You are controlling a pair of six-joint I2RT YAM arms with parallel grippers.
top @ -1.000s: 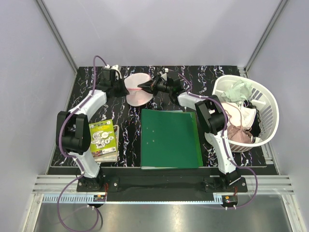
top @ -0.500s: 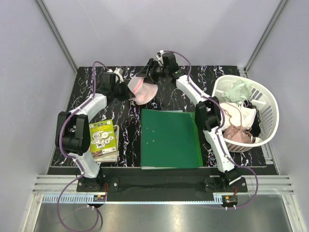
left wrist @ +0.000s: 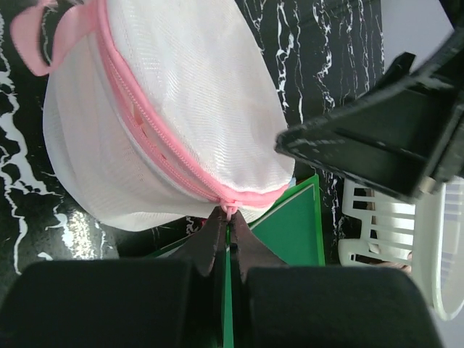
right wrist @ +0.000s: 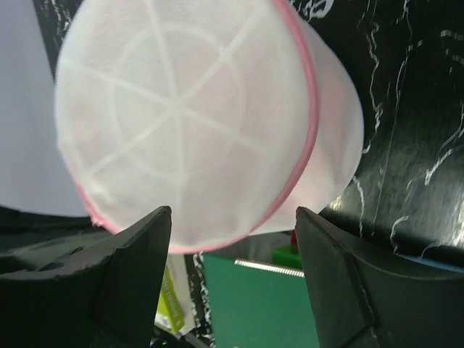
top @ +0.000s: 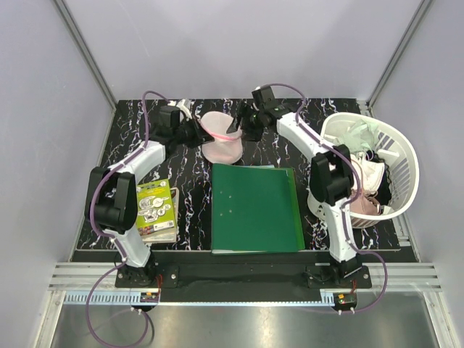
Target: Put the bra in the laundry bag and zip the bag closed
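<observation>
The laundry bag [top: 221, 139], a round white mesh pouch with a pink rim, is held up over the black marbled table [top: 130, 123] at the back middle. In the left wrist view the laundry bag [left wrist: 181, 109] shows its pink zip line partly open along the side I see. My left gripper [left wrist: 230, 214] is shut on the pink zip tab at the bag's left edge; from above the left gripper [top: 194, 135] touches that edge. My right gripper [right wrist: 232, 212] stands open, just right of the bag [right wrist: 188, 123], holding nothing. A pinkish tint shows through the mesh; the bra itself is hidden.
A green folder [top: 255, 206] lies in the table's middle, just in front of the bag. A yellow-green booklet [top: 154, 209] sits at the left front. A white slatted basket [top: 407, 156] with several garments stands at the right edge.
My right gripper has opened, let go of the bag's pink rim and drawn back to the right. The bag is still held up by its edge. My left gripper stays shut on the tab.
</observation>
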